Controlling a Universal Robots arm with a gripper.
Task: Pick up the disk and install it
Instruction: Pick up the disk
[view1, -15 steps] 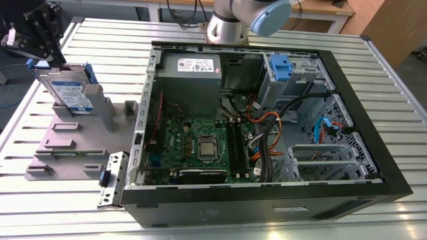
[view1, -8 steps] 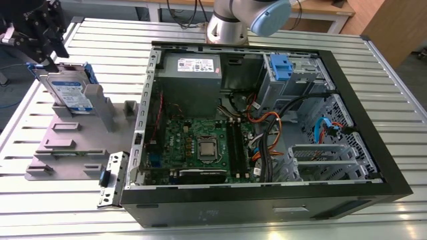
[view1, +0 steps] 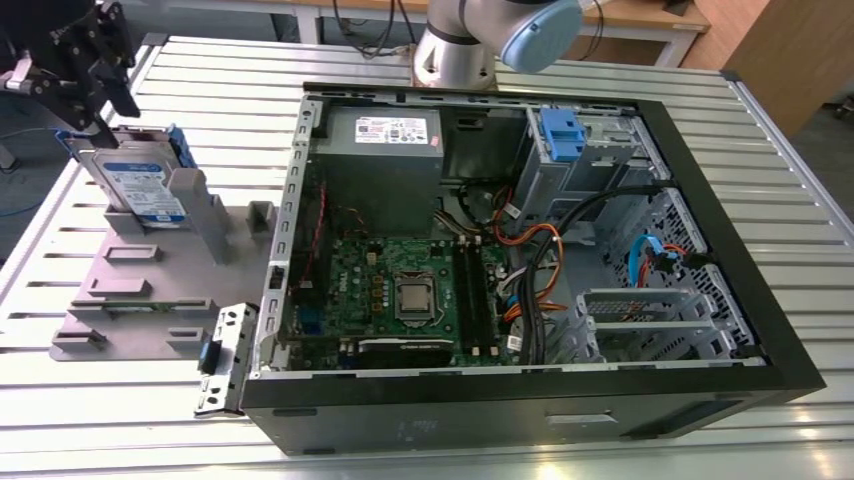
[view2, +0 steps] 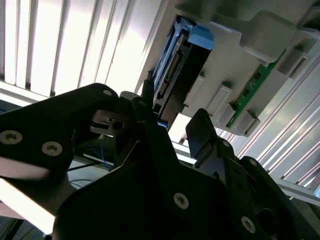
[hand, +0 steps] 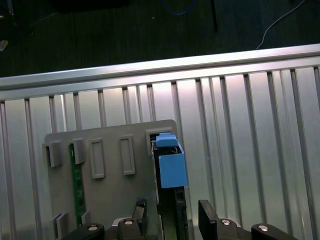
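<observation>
The disk (view1: 140, 185) stands on edge in a slot of the grey fixture (view1: 147, 290) at the exterior view's left, its blue-and-white label facing out. My black gripper (view1: 110, 118) hangs just above its upper end. In the first wrist view the disk (hand: 172, 170) is edge-on with its blue handle end up, and my gripper (hand: 172, 215) is open, one finger on each side with small gaps. The second wrist view shows the same straddle: my gripper (view2: 172, 125) sits around the disk's (view2: 172, 70) connector end, not touching it.
An open computer case (view1: 534, 395) lies at the exterior view's right, with a motherboard, a grey power supply (view1: 380, 150), cables and a blue-latched drive bay (view1: 561, 135). A green memory stick (hand: 77, 185) sits in the fixture. A metal bracket (view1: 220, 355) lies beside the case on the slatted table (view1: 747, 130).
</observation>
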